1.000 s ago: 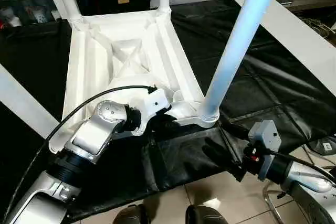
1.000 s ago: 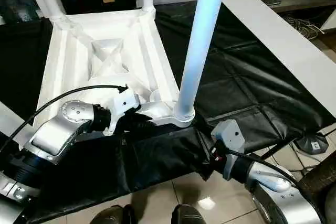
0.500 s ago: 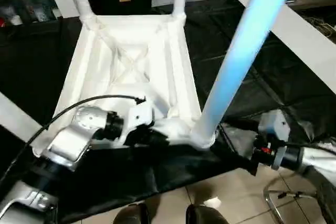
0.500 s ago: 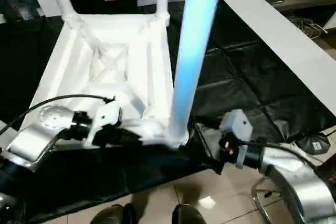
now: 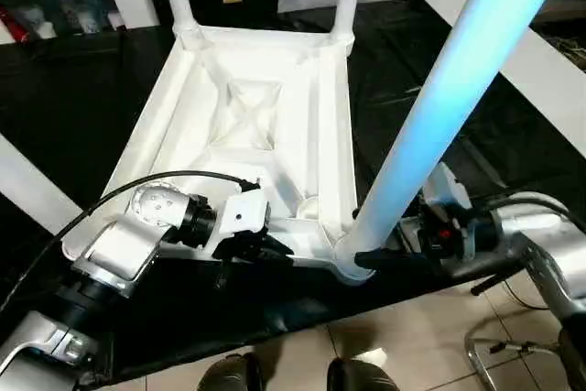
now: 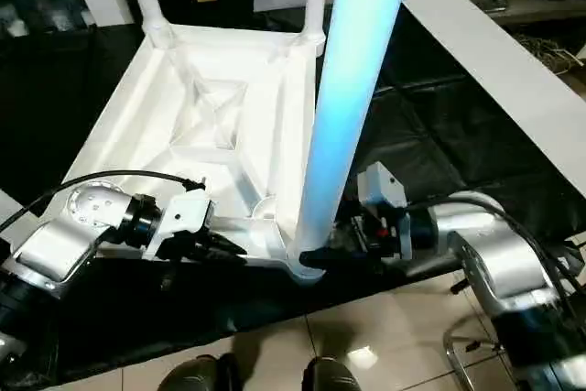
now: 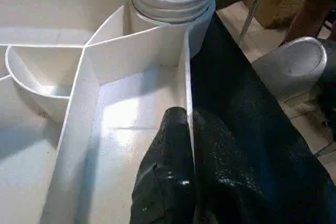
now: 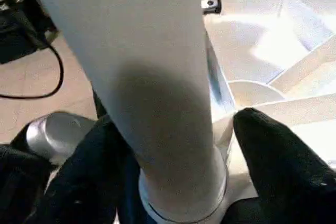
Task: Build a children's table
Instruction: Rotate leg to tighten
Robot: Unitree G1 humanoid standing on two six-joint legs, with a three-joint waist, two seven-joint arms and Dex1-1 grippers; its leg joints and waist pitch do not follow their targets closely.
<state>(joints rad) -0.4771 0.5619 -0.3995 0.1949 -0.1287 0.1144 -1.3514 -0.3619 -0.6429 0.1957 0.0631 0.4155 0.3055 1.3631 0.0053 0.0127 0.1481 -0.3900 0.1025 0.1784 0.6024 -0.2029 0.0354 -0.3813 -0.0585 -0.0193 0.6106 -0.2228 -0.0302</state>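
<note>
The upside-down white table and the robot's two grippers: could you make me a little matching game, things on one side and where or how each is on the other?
Things:
1. left gripper
2. right gripper
3. near leg
4. black cover

States:
A. lies under the tabletop
B. stands in a corner socket
C. pinches the tabletop's near rim
D. fingers either side of the near leg's base

Pairs: 1-C, 2-D, 3-B, 4-A

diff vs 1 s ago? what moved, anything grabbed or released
The right claw came in from off the table edge to the near leg; its fingers now straddle the leg's base, still closing. The left claw stays pinched on the tabletop rim. Three legs remain standing.
</note>
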